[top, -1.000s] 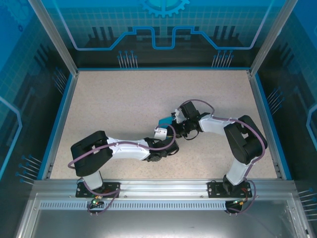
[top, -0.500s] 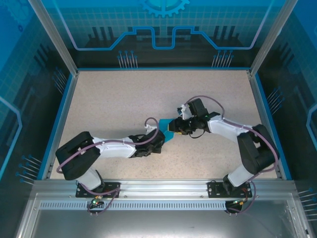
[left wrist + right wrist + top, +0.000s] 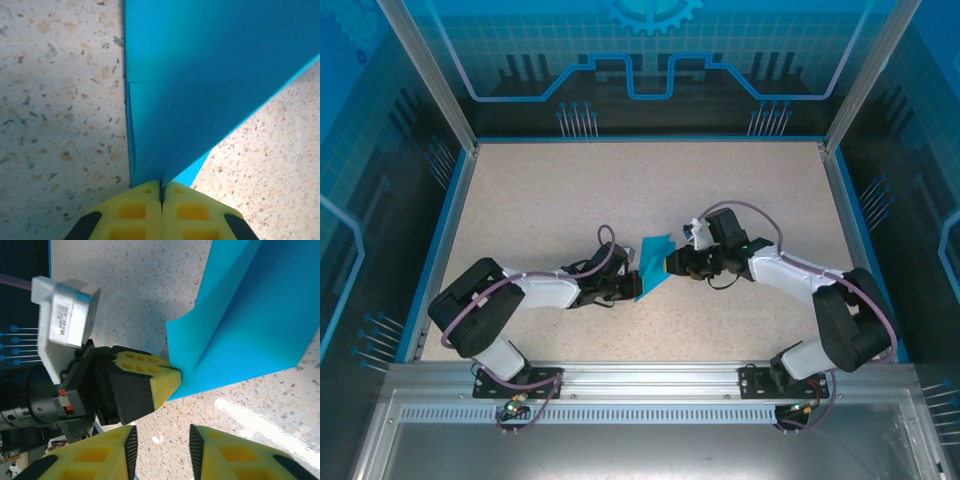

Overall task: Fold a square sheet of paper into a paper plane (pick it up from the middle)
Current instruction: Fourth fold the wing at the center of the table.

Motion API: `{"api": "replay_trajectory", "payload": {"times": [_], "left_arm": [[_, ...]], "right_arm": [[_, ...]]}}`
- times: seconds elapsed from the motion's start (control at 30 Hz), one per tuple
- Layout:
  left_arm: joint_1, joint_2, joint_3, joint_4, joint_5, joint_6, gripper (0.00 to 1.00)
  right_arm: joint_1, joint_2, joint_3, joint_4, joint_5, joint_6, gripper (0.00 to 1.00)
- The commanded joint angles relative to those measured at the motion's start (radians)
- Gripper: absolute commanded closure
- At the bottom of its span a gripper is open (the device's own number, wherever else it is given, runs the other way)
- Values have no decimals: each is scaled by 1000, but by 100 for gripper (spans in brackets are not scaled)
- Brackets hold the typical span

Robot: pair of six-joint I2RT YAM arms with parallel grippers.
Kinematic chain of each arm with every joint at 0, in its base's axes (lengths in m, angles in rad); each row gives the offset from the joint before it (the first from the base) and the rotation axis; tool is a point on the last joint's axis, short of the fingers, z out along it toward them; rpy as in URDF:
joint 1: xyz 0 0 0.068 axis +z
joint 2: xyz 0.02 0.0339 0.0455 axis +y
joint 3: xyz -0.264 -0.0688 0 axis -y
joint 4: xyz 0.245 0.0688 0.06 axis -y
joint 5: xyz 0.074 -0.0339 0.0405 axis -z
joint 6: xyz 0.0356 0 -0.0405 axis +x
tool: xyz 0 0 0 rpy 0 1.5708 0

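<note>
The square sheet of paper [image 3: 654,262] is a creased, folded blue shape standing on edge on the speckled table, between the two grippers. My left gripper [image 3: 636,283] is shut on its lower corner; in the left wrist view the yellow pads [image 3: 145,207] meet on the paper [image 3: 210,75], which rises away from them. My right gripper [image 3: 670,264] sits just right of the sheet. In the right wrist view its jaws [image 3: 162,450] are apart over bare table, a short way from the paper [image 3: 250,330], and the left gripper [image 3: 172,376] pinches the paper's corner there.
The speckled tabletop [image 3: 550,200] is ringed by a blue rim and blue glass walls with aluminium posts [image 3: 425,75]. Both arms stretch inward low over the table, their bases on the metal rail [image 3: 640,385] at the near edge.
The right gripper has opened and let go of the paper. The left gripper has carried the paper a little to the left, and the right arm has drawn back a little to the right.
</note>
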Motion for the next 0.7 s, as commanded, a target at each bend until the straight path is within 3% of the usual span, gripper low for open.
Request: {"api": "replay_trajectory", "payload": {"times": [0.0, 0.27, 0.67], "left_arm": [[24, 16, -34, 71, 74, -25, 95], [64, 27, -71, 127, 133, -48, 95], [89, 53, -71, 147, 176, -55, 95]], "right_arm": [[37, 63, 26, 60, -7, 28, 69], [67, 193, 78, 150, -25, 78, 77], [65, 323, 147, 237, -38, 133, 79]]}}
